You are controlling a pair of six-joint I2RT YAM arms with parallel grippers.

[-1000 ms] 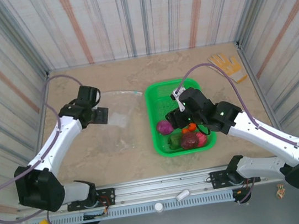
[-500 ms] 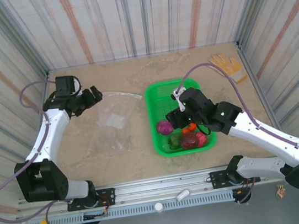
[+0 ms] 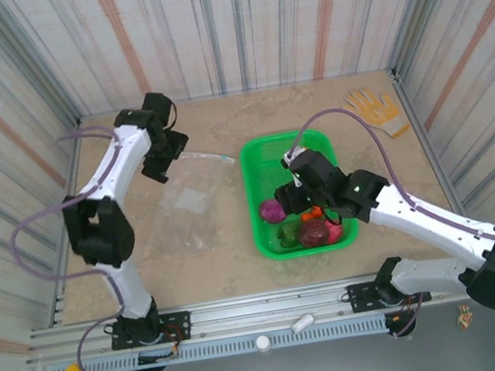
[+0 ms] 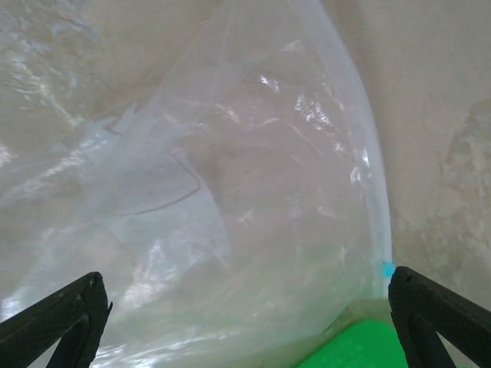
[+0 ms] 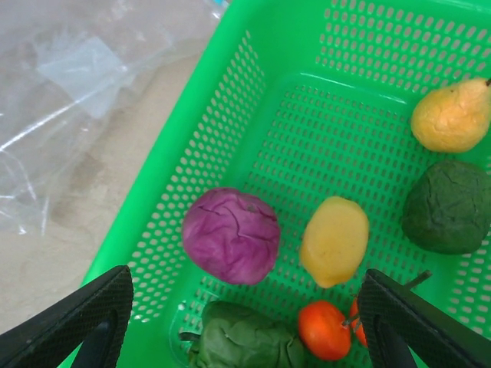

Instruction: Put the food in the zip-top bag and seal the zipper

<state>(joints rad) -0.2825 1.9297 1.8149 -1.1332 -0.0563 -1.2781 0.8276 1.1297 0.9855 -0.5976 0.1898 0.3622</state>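
Left gripper [image 4: 245,326], fingers [image 4: 61,314] apart, over the clear zip-top bag [image 4: 230,192]; right gripper [image 5: 245,318], fingers [image 5: 84,310] apart, over a purple cabbage [image 5: 231,235] in the green basket [image 5: 222,107].

The food [image 5: 232,235] lies in the basket [image 3: 267,160], the zip-top bag [image 3: 190,203] on the table [image 3: 219,116] left of it.

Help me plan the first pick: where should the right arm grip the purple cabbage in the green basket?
Probably from straight above, across the middle of the round purple plastic cabbage: it is ball-shaped, stemless, and a gap separates it from the yellow plastic fruit. The green mesh basket's wall sits close on the opposite side.
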